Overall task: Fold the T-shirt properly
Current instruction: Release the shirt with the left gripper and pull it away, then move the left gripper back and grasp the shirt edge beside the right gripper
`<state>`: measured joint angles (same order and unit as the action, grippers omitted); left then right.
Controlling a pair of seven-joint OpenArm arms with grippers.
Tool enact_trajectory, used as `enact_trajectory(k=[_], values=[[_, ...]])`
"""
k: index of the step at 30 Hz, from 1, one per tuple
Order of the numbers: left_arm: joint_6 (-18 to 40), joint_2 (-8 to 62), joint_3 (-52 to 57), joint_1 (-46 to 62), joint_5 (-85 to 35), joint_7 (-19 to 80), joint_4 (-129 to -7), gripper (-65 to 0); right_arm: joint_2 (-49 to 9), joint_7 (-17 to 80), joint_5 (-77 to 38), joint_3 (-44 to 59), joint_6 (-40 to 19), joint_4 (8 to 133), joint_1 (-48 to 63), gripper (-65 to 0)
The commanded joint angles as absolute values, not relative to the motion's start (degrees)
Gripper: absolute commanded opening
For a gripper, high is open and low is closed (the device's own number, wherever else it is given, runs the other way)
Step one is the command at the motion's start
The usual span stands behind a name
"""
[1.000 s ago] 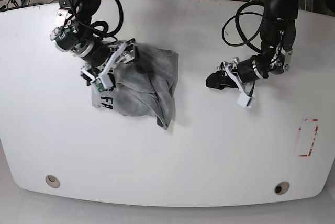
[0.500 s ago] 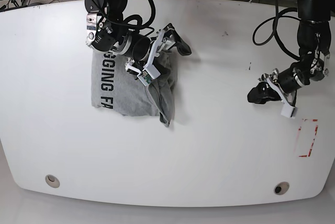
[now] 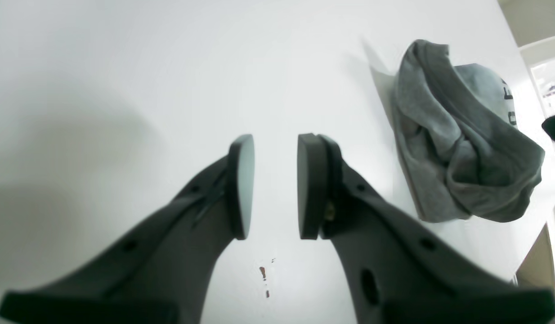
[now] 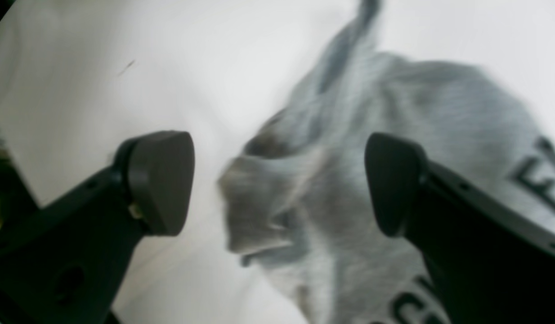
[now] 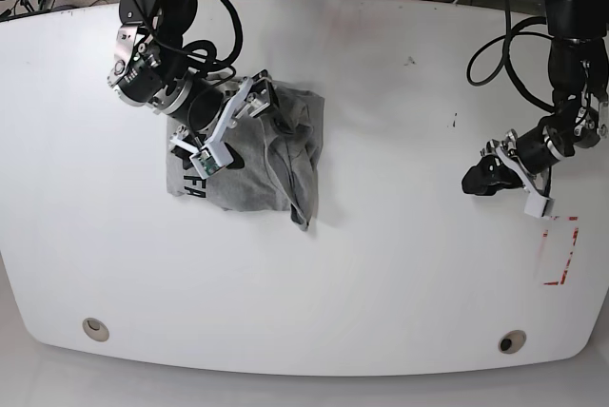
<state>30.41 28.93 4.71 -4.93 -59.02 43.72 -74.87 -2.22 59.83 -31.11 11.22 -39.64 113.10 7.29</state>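
Note:
The grey T-shirt [image 5: 276,155] lies as a rumpled, folded bundle on the white table [image 5: 381,264], left of centre, with black lettering [image 5: 195,185] at its left edge. My right gripper [image 5: 255,103] hovers over the bundle's upper part, wide open. In the blurred right wrist view, the T-shirt [image 4: 394,157] shows between the spread fingers [image 4: 160,180]. My left gripper [image 5: 479,180] is far to the right, high over bare table. In the left wrist view, my left gripper [image 3: 275,184] has a narrow gap between its pads and holds nothing. There the T-shirt [image 3: 462,144] lies well off to the right.
A red tape rectangle [image 5: 559,250] marks the table near its right edge. Two round holes [image 5: 95,329] [image 5: 512,341] sit along the front edge. Small red specks [image 3: 264,274] dot the table under the left gripper. Cables run behind the table's back edge.
The right arm swung up and right across the shirt, then came back left over its upper part. The left arm drew away to the table's right side.

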Motion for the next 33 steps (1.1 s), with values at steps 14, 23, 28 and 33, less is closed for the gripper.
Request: enact_trajectory(k=[14,23,28,33], values=[[30.7,28.2,5.1,-6.0,-57.1,42.5,-76.0,-50.3,-1.5,58.9,-32.0,2.9,-40.0,108.2,8.2,-8.1],[30.6,28.3,2.2,-6.0,-54.3,42.5,-81.7,-50.3,-1.5,58.9,-32.0,-6.3,-40.0,108.5,8.7,-8.1],[30.5,28.2,-2.2,-6.5,-47.9,42.5,-88.4,-50.3,-1.6,58.9,-32.0,-1.6,-40.0,112.5,8.4,-8.1],[30.5,27.3,-10.9,-6.9,-40.0,42.2,-94.5,-50.3,-4.2,58.9,-32.4,4.7,-40.0,113.5,6.2,-8.7]])
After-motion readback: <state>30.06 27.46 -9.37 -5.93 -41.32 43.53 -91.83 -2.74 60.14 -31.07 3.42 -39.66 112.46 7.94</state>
